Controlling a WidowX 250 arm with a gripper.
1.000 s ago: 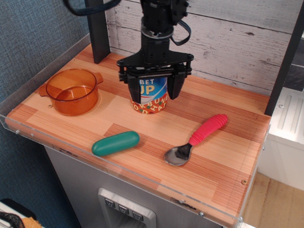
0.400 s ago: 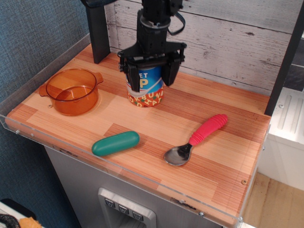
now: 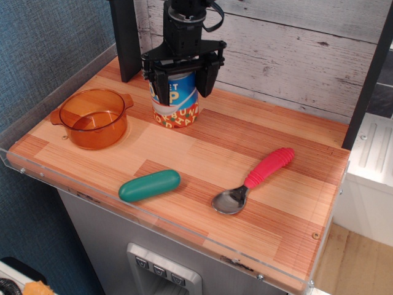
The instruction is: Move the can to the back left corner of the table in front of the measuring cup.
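Observation:
The can (image 3: 177, 104), blue label with white letters and a red-orange bottom band, stands upright near the back left of the table (image 3: 258, 153). My gripper (image 3: 182, 78) comes down from above with its black fingers on both sides of the can, shut on it. The can's lid is hidden by the gripper. The see-through orange measuring cup (image 3: 93, 118) sits to the front left of the can, near the table's left edge, apart from it.
A green capsule-shaped piece (image 3: 149, 185) lies near the front edge. A spoon with a red handle (image 3: 255, 180) lies front right. A black post (image 3: 124, 37) stands at the back left corner. A clear acrylic rim (image 3: 55, 77) borders the table.
The gripper has carried the can left and toward the back, from the table's middle back to near the black post and closer to the measuring cup.

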